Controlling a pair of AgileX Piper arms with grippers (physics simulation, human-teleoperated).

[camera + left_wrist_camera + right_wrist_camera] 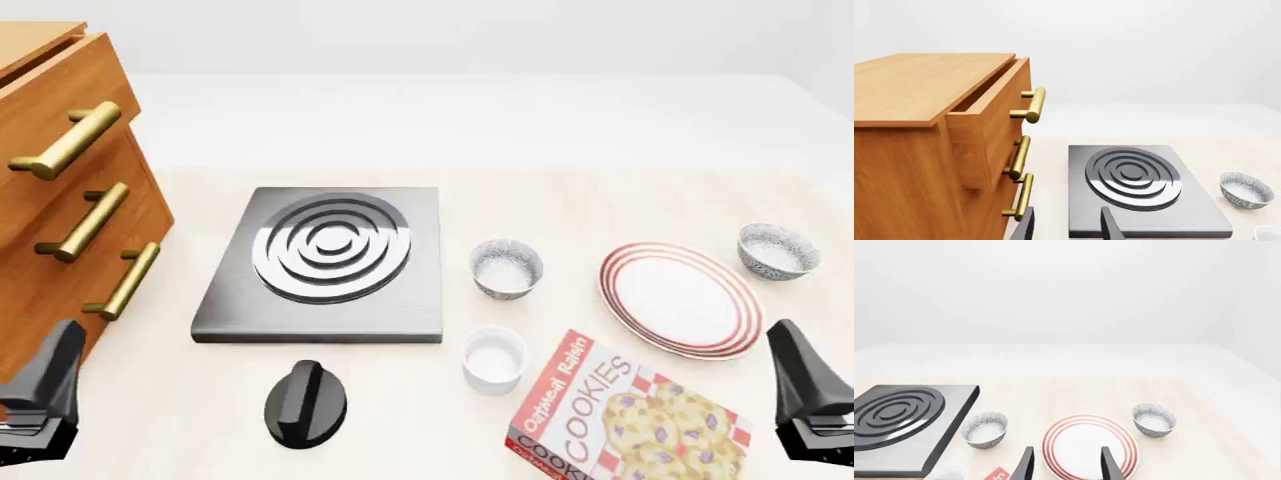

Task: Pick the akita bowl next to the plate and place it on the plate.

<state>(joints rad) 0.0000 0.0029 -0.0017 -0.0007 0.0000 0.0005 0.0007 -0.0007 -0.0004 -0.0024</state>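
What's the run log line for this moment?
phase: pre-grasp | left gripper: open, idle | right gripper: open, empty | akita bowl: beside plate, untouched

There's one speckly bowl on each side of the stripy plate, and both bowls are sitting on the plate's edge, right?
Not quite. One speckled bowl is left of the plate and one speckled bowl is right, but both sit on the table, clear of the rim. The front view shows it.
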